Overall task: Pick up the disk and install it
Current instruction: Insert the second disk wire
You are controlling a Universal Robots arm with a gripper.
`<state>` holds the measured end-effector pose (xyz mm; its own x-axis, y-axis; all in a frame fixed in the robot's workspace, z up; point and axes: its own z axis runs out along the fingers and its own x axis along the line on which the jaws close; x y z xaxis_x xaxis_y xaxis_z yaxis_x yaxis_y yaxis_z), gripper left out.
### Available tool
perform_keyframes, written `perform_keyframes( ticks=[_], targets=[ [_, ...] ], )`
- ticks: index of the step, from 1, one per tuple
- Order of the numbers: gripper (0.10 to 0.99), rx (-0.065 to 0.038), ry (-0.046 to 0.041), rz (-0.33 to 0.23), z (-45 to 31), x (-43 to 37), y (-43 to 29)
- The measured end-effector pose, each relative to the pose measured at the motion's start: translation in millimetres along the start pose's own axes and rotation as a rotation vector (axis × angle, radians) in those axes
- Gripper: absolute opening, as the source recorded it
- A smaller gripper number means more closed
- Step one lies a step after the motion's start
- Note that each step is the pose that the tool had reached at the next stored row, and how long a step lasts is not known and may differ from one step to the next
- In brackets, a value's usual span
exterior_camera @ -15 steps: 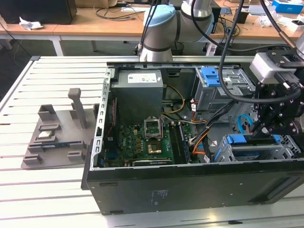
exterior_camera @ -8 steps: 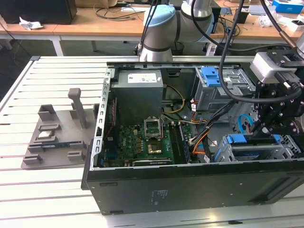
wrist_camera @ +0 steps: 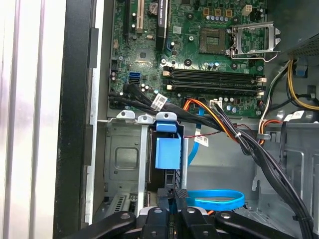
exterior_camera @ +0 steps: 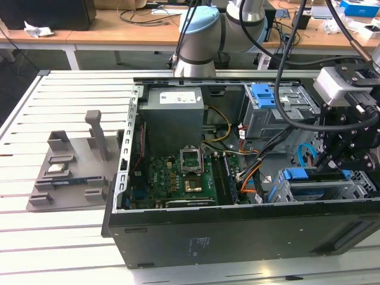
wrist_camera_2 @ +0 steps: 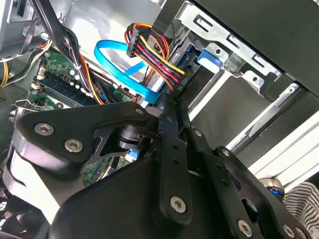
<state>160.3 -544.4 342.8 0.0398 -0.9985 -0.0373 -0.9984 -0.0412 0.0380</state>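
1. One robot arm (exterior_camera: 199, 35) reaches from the far side of the table (exterior_camera: 35, 237) into one open computer case (exterior_camera: 237, 234).
2. One gripper (exterior_camera: 332, 166) hangs low over the drive cage (exterior_camera: 362, 187) at the exterior view's right end of the case. In the first wrist view the gripper (wrist_camera: 180, 193) sits at the end of the disk. I cannot tell whether the jaws are clamped on it or merely closed beside it.
3. One disk (exterior_camera: 317, 185) stands on edge in a slot of that cage, framed by its blue carrier (wrist_camera: 167, 152).
4. One blue flat cable (wrist_camera: 217, 199) loops just beside the cage. In the second wrist view it (wrist_camera_2: 119, 64) runs next to one bundle of red, yellow and black wires (wrist_camera_2: 154, 55).
5. One green circuit board (wrist_camera: 189, 45) lies on the case floor, carrying one open processor socket (wrist_camera: 254, 37) and four long memory slots (wrist_camera: 214, 79).
6. One grey power supply box (exterior_camera: 175, 113) sits at the far wall of the case, with one blue latch (exterior_camera: 264, 95) on top of a second metal cage nearby.
7. One grey parts tray (exterior_camera: 71, 178) rests on the table outside the case, holding one small square chip (exterior_camera: 56, 168).
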Motion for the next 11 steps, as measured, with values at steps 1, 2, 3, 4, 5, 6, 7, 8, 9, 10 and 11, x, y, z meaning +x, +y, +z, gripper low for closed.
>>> perform_keyframes(
  ticks=[1, 2, 3, 4, 5, 6, 7, 8, 9, 10, 11],
  targets=[
    [0.161, 0.0, -0.0003, 0.0, 0.2, 0.0, 0.0],
    [0.161, 0.0, -0.0004, 0.0, 0.4, 0.0, 0.0],
    [0.161, 0.0, -0.0006, 0.0, 0.5, 0.0, 0.0],
    [0.161, 0.0, -0.0011, 0.0, 0.6, 0.0, 0.0],
    [0.161, 0.0, -0.0018, 0.0, 0.3, 0.0, 0.0],
    [0.161, 0.0, -0.0027, 0.0, -0.3, -0.1, 0.0],
    [0.161, 0.0, -0.0026, 0.0, -1.0, -0.1, 0.0],
    [0.161, 0.0, -0.0019, 0.0, -2.0, -0.1, 0.1],
    [0.161, 0.0, -0.0016, 0.0, -2.8, -0.2, 0.1],
    [0.161, 0.0, -0.002, 0.0, -3.4, -0.1, 0.1],
    [0.161, 0.0, -0.0025, 0.0, -3.5, -0.1, 0.2]
  ],
)
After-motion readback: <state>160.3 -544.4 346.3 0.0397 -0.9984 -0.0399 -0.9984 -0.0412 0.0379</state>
